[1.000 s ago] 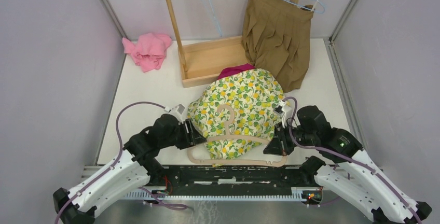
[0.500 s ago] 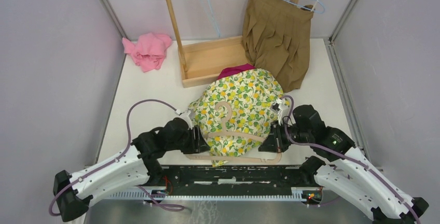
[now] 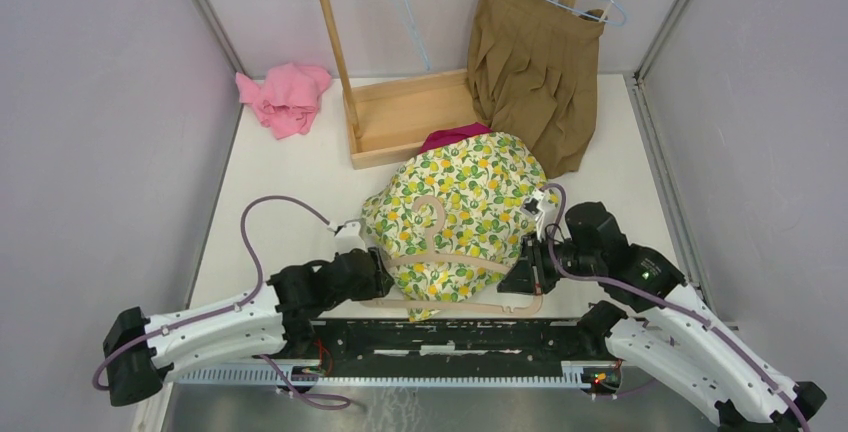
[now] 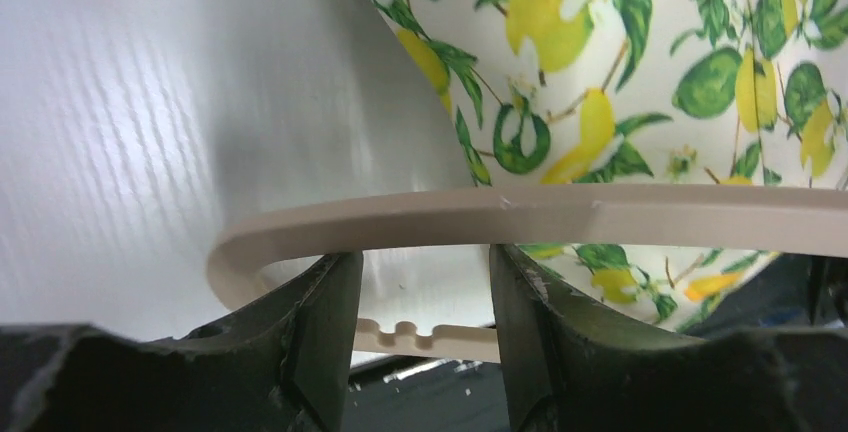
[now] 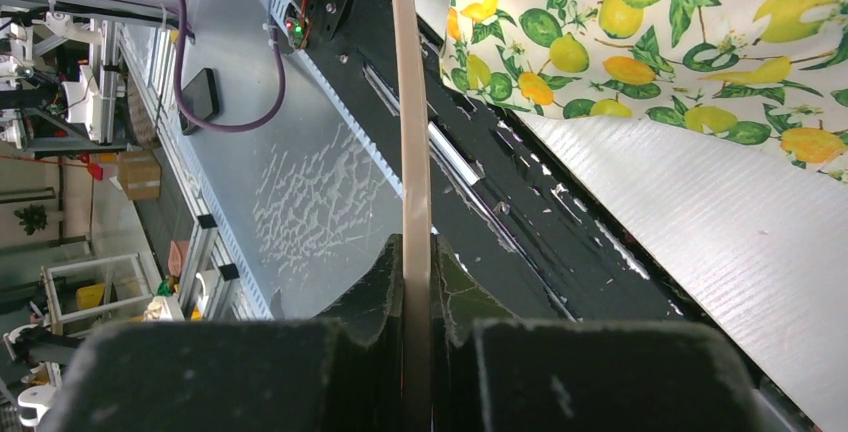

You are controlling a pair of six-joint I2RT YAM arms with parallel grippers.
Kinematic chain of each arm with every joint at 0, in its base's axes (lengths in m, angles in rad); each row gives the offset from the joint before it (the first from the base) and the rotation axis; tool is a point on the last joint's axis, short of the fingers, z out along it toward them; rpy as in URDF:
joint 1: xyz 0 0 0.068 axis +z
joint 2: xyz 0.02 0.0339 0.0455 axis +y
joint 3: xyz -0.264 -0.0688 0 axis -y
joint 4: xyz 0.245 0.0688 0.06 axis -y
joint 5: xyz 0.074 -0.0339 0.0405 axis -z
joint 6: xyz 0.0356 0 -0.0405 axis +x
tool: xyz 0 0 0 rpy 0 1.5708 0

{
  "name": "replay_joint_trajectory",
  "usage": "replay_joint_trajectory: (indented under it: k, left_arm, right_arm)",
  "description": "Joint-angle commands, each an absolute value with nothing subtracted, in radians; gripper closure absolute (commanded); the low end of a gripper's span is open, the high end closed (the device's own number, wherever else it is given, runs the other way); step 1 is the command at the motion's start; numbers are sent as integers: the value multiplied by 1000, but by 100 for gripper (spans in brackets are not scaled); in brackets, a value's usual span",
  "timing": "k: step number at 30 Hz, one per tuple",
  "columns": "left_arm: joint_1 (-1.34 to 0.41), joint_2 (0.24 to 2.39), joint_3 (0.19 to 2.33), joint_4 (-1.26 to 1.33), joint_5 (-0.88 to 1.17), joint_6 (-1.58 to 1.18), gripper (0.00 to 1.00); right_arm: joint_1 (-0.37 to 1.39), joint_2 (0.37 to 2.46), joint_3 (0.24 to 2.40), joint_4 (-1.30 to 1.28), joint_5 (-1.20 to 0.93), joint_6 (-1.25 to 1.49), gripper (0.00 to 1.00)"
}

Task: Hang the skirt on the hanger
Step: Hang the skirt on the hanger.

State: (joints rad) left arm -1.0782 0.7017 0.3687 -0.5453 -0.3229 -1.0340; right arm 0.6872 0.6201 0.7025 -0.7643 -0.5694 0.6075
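A lemon-print skirt (image 3: 460,207) lies on the white table near the front. A beige hanger (image 3: 455,304) lies over its near part, hook pointing away. My right gripper (image 3: 527,277) is shut on the hanger's right end; in the right wrist view the hanger (image 5: 410,152) runs straight up from between the fingers (image 5: 380,292). My left gripper (image 3: 378,274) is open at the hanger's left end. In the left wrist view the hanger's curved end (image 4: 300,237) crosses just beyond the two spread fingers (image 4: 315,332), with the skirt (image 4: 620,72) behind it.
A wooden rack base (image 3: 410,117) stands at the back with a brown pleated skirt (image 3: 535,67) hung on a wire hanger. A pink cloth (image 3: 285,97) lies at the back left. A magenta cloth (image 3: 455,135) peeks from under the lemon skirt. Grey walls stand on both sides.
My left gripper has swung down and in to the hanger's left end. The right gripper shifted the hanger's right end slightly and then held still.
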Motion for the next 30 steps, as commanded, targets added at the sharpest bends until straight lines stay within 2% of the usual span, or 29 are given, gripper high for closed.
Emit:
replay_joint_trajectory:
  k: [1, 7, 21, 30]
  left_arm:
    - [-1088, 718, 363, -429, -504, -1091, 42]
    - [-1111, 762, 338, -298, -500, -1082, 43]
    - [-1222, 605, 168, -116, -544, -1149, 47]
    - [-1251, 587, 47, 23, -570, -1154, 47]
  right_arm:
    - [690, 595, 704, -731, -606, 606, 99]
    - [690, 573, 705, -752, -596, 601, 99]
    - [690, 558, 708, -763, -597, 593, 99]
    - [690, 561, 730, -787, -590, 578, 99]
